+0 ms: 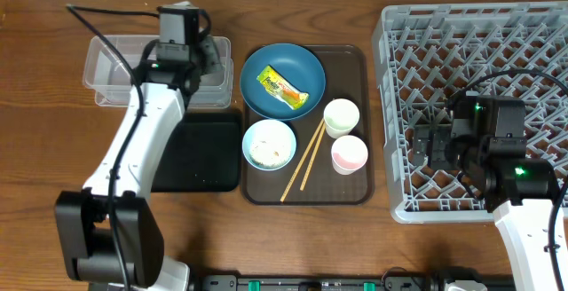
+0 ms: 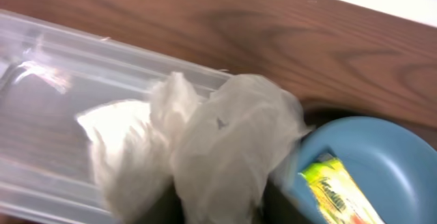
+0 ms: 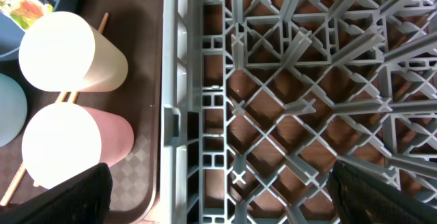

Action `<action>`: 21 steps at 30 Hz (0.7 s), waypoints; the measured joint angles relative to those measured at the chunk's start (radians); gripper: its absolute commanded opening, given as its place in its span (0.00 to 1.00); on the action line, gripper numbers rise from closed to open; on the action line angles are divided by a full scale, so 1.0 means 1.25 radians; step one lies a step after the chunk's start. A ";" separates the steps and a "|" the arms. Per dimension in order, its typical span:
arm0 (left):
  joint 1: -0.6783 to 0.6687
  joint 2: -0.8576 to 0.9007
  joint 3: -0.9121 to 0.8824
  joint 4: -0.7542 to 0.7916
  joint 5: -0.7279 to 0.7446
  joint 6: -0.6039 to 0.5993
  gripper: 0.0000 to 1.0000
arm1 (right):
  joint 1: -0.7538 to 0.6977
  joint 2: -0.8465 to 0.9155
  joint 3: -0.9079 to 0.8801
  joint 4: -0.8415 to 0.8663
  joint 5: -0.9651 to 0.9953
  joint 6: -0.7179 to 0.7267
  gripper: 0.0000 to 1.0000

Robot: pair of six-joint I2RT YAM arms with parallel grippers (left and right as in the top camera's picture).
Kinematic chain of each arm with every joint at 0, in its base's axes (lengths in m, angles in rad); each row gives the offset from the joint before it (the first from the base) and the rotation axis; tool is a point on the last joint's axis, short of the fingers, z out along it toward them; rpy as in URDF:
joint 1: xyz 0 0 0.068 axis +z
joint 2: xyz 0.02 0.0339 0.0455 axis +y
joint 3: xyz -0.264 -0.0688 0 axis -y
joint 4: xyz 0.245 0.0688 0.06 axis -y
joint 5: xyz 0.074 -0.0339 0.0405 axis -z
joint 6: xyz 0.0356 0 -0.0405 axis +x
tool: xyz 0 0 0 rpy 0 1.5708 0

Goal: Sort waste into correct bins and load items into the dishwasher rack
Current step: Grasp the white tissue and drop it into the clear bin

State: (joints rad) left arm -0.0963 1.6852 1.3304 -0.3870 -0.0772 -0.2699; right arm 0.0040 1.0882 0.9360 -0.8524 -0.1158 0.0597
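Tissue [image 2: 225, 142] pinched in left gripper [image 2: 216, 205], over right end of tub [image 2: 41, 108], near plate [image 2: 392, 159]. Right gripper [image 3: 218, 191] spread, empty, above rack [image 3: 287, 80]. Risk: release this close to rim may drop tissue outside tub.

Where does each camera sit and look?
Overhead: above the table, straight down on tray, rack, both arms.
Left wrist: on left arm, facing tissue and tub; dark fingers below.
Right wrist: on right arm, facing down at rack's edge; fingers in bottom corners.
Shared: overhead and right wrist show the pink cup.
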 measured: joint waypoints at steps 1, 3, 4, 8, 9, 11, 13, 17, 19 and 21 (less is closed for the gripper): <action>0.009 0.008 0.000 0.000 -0.002 0.003 0.61 | 0.000 0.000 0.000 0.000 0.000 0.000 0.99; 0.020 0.018 0.000 0.001 -0.005 -0.003 0.64 | 0.000 0.000 0.000 0.000 0.000 0.000 0.99; 0.022 0.021 0.000 0.002 -0.005 -0.002 0.66 | 0.000 0.000 0.000 0.000 0.000 0.000 0.99; 0.020 0.022 0.000 0.026 0.036 -0.010 0.67 | 0.000 0.000 0.000 0.000 0.000 0.000 0.99; 0.017 0.022 0.000 0.028 0.055 -0.017 0.67 | 0.000 0.000 0.000 0.000 0.000 0.000 0.99; 0.006 0.023 0.000 0.027 0.101 -0.043 0.67 | 0.000 0.000 0.000 0.000 0.000 0.000 0.99; -0.013 0.023 0.000 0.028 0.132 -0.075 0.67 | 0.000 0.000 0.000 0.000 0.000 0.000 0.99; -0.076 0.027 0.000 0.029 0.168 -0.143 0.68 | 0.000 0.000 0.000 0.000 0.000 0.000 0.99; -0.107 0.038 0.000 0.032 0.180 -0.188 0.68 | 0.000 0.000 0.000 0.000 0.000 0.000 0.99; -0.139 0.064 0.000 0.039 0.188 -0.249 0.68 | 0.000 0.000 0.000 0.000 0.000 0.000 0.99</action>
State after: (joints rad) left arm -0.2707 1.7649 1.3304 -0.3382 0.1574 -0.5812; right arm 0.0040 1.0882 0.9360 -0.8520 -0.1158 0.0597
